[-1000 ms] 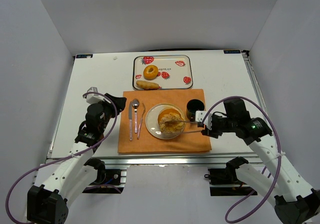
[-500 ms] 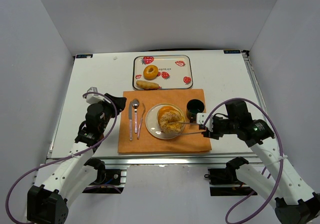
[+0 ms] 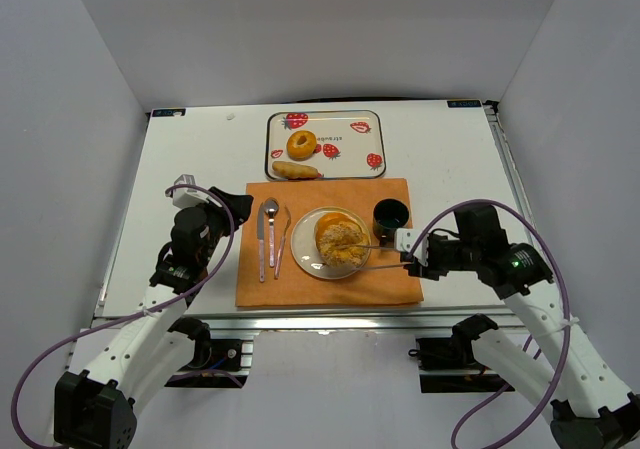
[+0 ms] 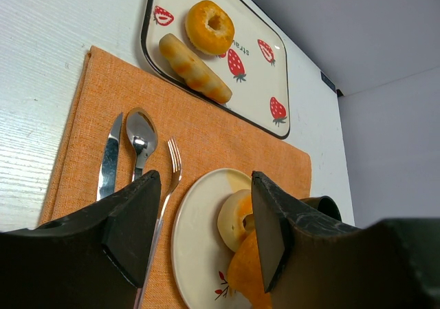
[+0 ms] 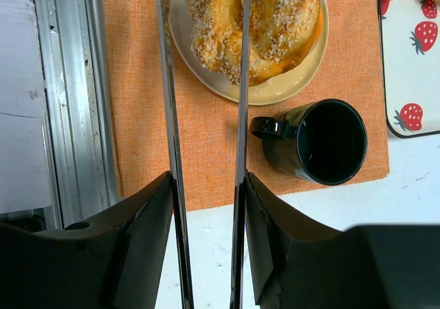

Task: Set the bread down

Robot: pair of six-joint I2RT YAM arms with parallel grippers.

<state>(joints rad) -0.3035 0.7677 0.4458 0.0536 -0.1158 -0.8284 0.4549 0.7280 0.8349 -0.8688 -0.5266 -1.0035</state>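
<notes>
bread sits on plate, btwn the far ends of the tongs. r hand pinches the tongs, arm low, pointing left. l hand spread wide.

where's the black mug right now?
Top view: the black mug stands right of centre, on the far right corner of the orange placemat, just right of the plate with the bread.

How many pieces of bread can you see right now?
4. Two lie on the strawberry tray: a ring-shaped one and a long roll beside it. Two are on the plate: a seeded bagel, between the tongs, against an orange bun. None seems hidden.
</notes>
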